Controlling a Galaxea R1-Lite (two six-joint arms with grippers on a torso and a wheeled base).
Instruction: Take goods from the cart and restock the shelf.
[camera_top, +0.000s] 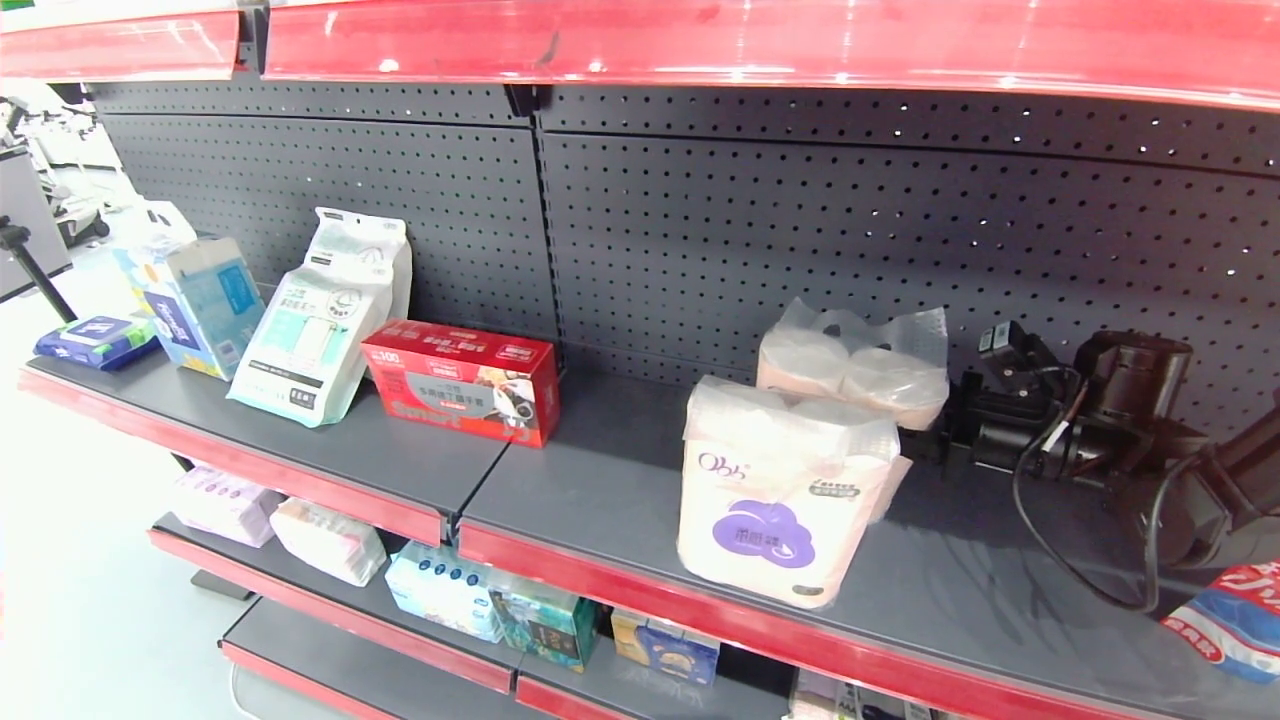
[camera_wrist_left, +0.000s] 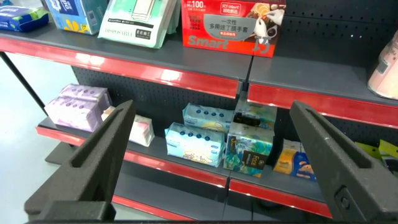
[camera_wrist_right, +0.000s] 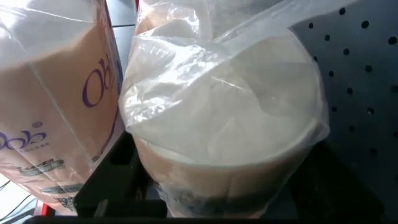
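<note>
Two pale-pink toilet-roll packs in clear plastic wrap are carried on the dark grey metal shelf (camera_top: 600, 470) with red front edging. The front pack (camera_top: 785, 490), printed in purple, is stood upright at the front edge. The rear pack (camera_top: 855, 365) is set just behind it, near the perforated back panel (camera_top: 800, 220), and is gripped at its side by the right gripper (camera_top: 945, 425), the jaws being closed against the wrap. The left gripper (camera_wrist_left: 211, 107) is held before the lower shelves, jaws spread wide, nothing grasped. Farther left on the same shelf are ranged a red rectangular carton (camera_top: 460, 380), a white stand-up pouch (camera_top: 325, 315), a blue-and-white box (camera_top: 195, 300) and a flat dark-blue packet (camera_top: 95, 340).
</note>
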